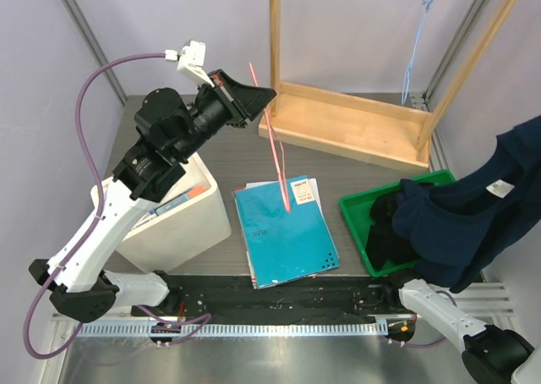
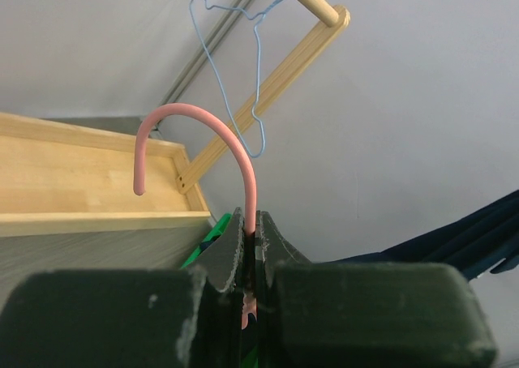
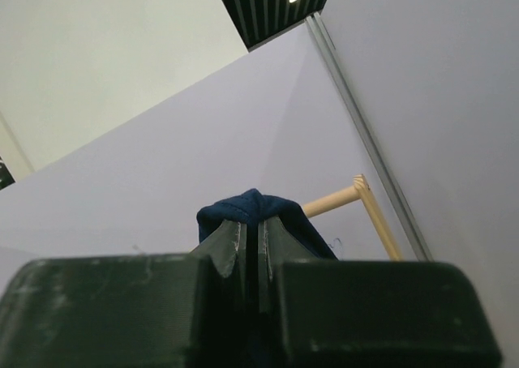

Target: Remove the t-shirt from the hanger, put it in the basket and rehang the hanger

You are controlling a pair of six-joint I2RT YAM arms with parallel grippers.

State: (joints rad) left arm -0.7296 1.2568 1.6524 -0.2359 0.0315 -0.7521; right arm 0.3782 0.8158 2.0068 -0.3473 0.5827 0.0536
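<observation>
Where the top external view is taken, the left pincer [image 1: 256, 96] is raised above the far middle part of the surface [image 1: 228, 160], jaws shut on the thin pink hanger [image 1: 279, 160], which slants down bare toward a teal folder [image 1: 283, 232] lying at mid-surface. A white box [image 1: 190, 223] stands near the left edge; a wooden rack [image 1: 347, 122] occupies the far edge, a blue wire hanger [image 1: 416, 46] dangling from its top rod. The navy t-shirt [image 1: 482, 223] hangs bunched at the right edge, free of the pink hanger, above a green bin [image 1: 359, 211] that holds dark cloth. The right pincer is out of view here

Left wrist view: the left pincer [image 2: 250, 246] clamps the stem of the pink hanger [image 2: 219, 133], its hook curving up and to the left. Beyond are the wooden rack [image 2: 81, 173], the blue wire hanger [image 2: 243, 68] and, at right, a fold of the t-shirt [image 2: 462, 230]

Right wrist view: the right pincer [image 3: 258, 246] points upward, jaws pressed narrow on a pinch of the t-shirt [image 3: 251, 206], which bulges above the fingertips; the rack's rod [image 3: 332, 198] shows behind
</observation>
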